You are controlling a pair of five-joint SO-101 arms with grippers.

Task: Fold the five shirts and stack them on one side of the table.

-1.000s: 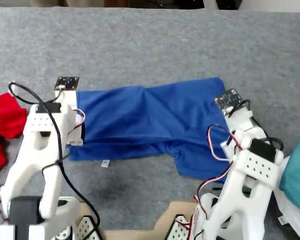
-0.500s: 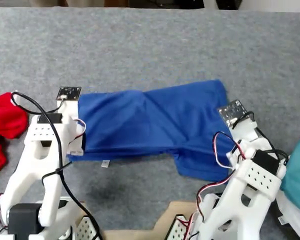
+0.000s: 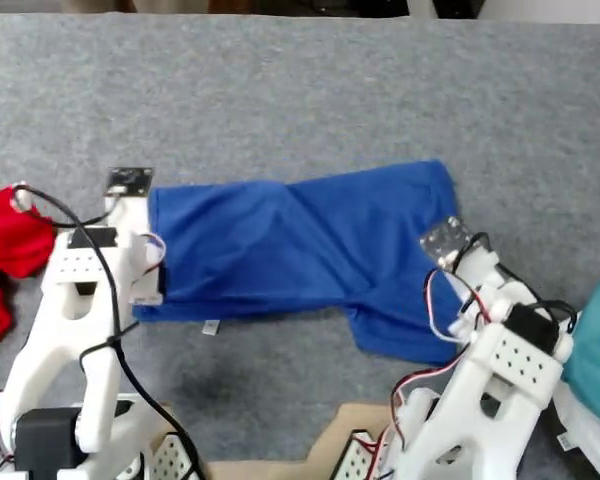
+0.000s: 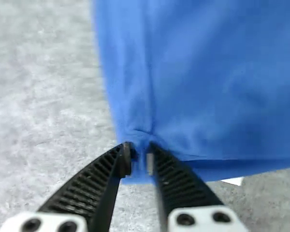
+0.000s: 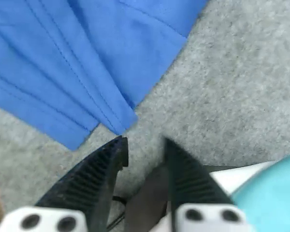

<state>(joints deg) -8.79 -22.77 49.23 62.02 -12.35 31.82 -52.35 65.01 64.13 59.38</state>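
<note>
mid-fold of one shirt. the blue shirt (image 3: 300, 250) lies across the middle of the bench (image 3: 300, 90), already doubled lengthwise into a long band, with one sleeve flap jutting toward the lower right of the high view. the left hand (image 4: 137, 162) is at the band's left end, its jaws closed almost fully on a small puckered ridge of the blue fabric at the edge. the right hand (image 5: 145, 147) hangs over bare bench just beside the sleeve's hemmed corner, jaws apart and holding nothing.

we judge that the next move calls for the right hand to take the nearby corner, so that both ends can be carried across together for a further fold; the loose sleeve needs tucking in first or the packet will be uneven.

the fabric is thin and limp, plain blue, with soft diagonal creases and stitched hems visible in the right wrist view. a red cloth (image 3: 10, 240) at the left edge and a teal cloth (image 3: 595, 340) at the right edge are probably other shirts of the set.
</note>
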